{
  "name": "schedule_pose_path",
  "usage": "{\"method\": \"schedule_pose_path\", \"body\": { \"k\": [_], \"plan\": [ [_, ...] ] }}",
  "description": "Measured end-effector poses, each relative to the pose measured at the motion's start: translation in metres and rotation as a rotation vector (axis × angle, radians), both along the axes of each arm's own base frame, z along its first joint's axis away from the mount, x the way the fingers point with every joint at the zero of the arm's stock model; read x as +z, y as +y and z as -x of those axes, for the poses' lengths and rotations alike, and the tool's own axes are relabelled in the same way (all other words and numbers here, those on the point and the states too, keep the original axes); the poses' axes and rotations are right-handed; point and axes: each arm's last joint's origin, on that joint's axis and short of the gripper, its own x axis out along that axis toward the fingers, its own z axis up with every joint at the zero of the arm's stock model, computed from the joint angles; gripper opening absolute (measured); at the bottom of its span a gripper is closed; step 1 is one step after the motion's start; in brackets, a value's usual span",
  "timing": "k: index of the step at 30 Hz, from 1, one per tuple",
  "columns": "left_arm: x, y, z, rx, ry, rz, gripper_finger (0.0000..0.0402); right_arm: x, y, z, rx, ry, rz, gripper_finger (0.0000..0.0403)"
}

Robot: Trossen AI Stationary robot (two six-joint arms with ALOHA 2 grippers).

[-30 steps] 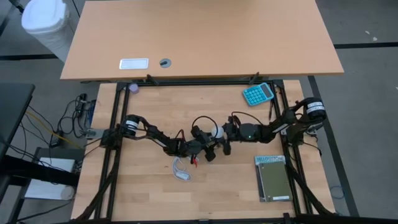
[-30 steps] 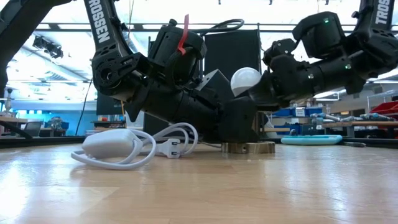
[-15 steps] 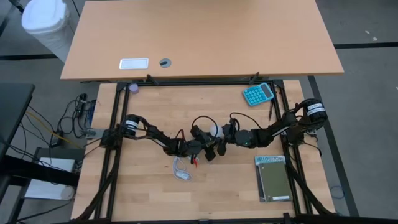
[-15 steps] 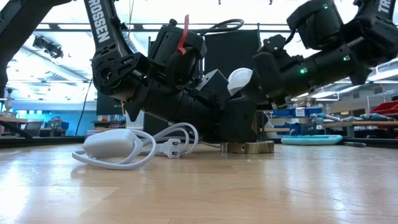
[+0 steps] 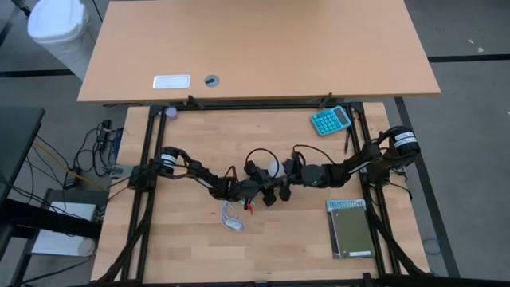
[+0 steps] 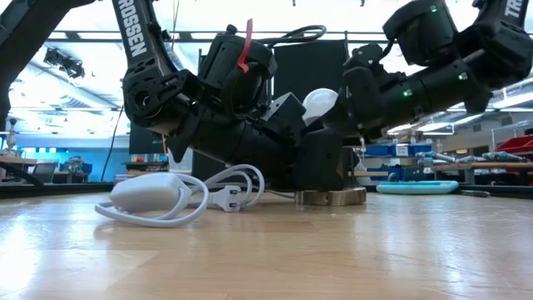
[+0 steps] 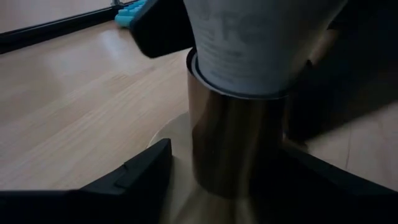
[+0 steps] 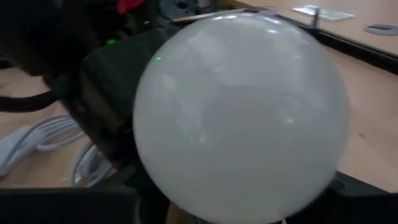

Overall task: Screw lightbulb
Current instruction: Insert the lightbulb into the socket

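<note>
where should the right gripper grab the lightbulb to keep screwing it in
Probably on the round white globe of the lightbulb, coming in from the right arm's side with a finger on either flank. The bulb stands upright in the brass-coloured socket, so the globe and the neck below it are exposed, and the left gripper already crowds the socket from the other side. The right gripper sits at the globe now.
</note>
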Motion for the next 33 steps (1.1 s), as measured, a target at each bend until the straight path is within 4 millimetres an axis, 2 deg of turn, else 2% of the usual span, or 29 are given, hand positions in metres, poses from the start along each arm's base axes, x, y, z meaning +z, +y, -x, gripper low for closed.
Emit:
{"method": "schedule_pose_path", "body": {
  "k": [8,12,19,24,28,33],
  "plan": [
    [0.000,0.000,0.000,-0.002,0.003,0.001,0.0268,-0.003,-0.010,0.004,0.130,0.028,0.001,0.0334],
    [0.000,0.000,0.000,-0.029,0.011,-0.006,0.0268,0.000,-0.015,0.011,0.197,0.045,0.008,0.0368],
    [0.000,-0.004,-0.001,-0.124,0.035,-0.029,0.0268,0.013,-0.018,0.030,0.201,0.175,0.012,0.0375],
    [0.000,-0.007,-0.002,-0.203,0.046,-0.042,0.0268,0.029,-0.012,0.044,0.220,0.198,-0.038,0.0373],
    [0.000,-0.007,-0.002,-0.205,0.048,-0.044,0.0273,0.030,-0.007,0.054,0.192,0.264,-0.065,0.0372],
    [0.004,-0.009,-0.002,-0.241,0.041,-0.074,0.0298,0.039,0.002,0.057,0.198,0.212,-0.041,0.0372]
  ]
}}
